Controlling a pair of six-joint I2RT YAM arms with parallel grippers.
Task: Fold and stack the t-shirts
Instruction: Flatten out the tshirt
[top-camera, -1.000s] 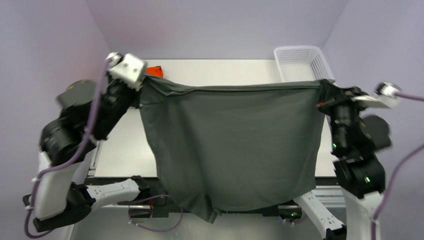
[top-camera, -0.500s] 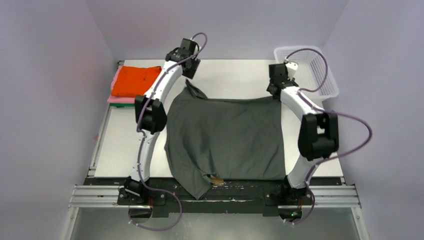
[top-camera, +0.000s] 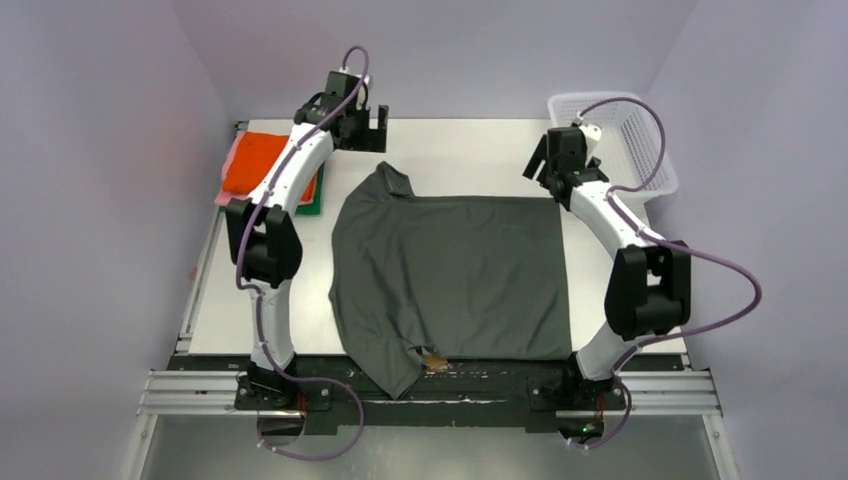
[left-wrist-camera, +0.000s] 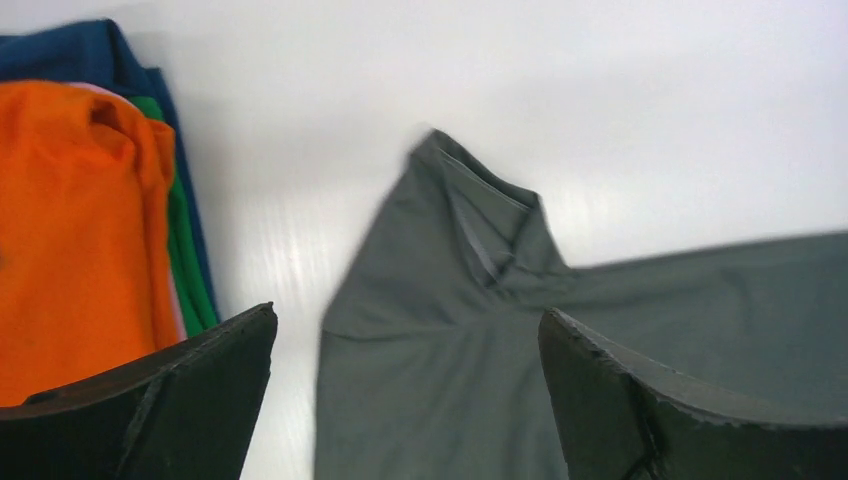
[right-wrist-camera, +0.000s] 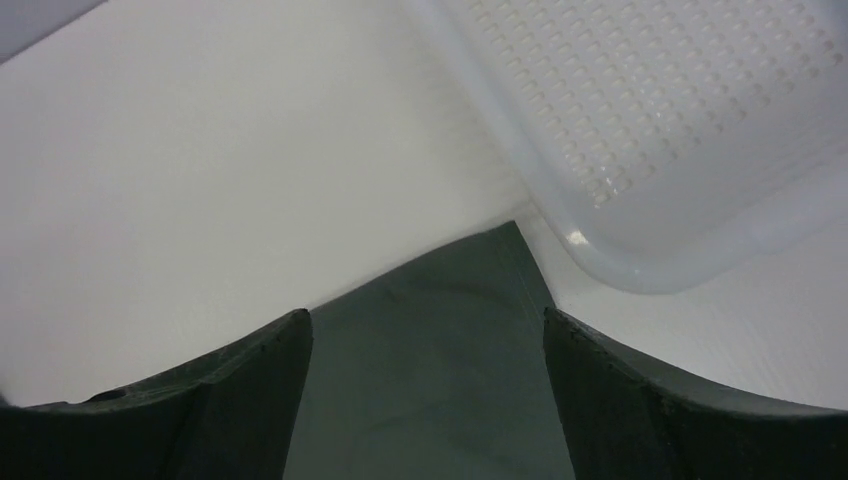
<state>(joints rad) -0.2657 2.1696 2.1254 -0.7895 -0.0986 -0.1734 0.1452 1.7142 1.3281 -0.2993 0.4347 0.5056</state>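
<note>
A dark grey t-shirt (top-camera: 450, 275) lies spread flat on the white table (top-camera: 470, 150), its near-left part hanging over the front edge. My left gripper (top-camera: 368, 128) hovers open just beyond the shirt's far-left corner (left-wrist-camera: 480, 230), nothing between its fingers (left-wrist-camera: 160, 400). My right gripper (top-camera: 545, 165) is open above the far-right corner (right-wrist-camera: 440, 290) and also holds nothing. In the left wrist view the left gripper (left-wrist-camera: 408, 315) looks down on grey cloth; in the right wrist view the right gripper (right-wrist-camera: 427, 315) frames the corner. A folded stack with orange t-shirt (top-camera: 262, 165) on top, pink (top-camera: 225, 192) and green (top-camera: 312, 198) beneath, sits at far left.
A white mesh basket (top-camera: 610, 125) stands at the table's far right corner, close to the right gripper; its rim (right-wrist-camera: 650, 130) fills the upper right of the right wrist view. Purple walls enclose the table. A blue layer (left-wrist-camera: 70, 50) shows under the stack.
The shirt, held stretched up between both grippers a second ago, now lies on the table. Both grippers have opened and let go of its far corners and drawn slightly away.
</note>
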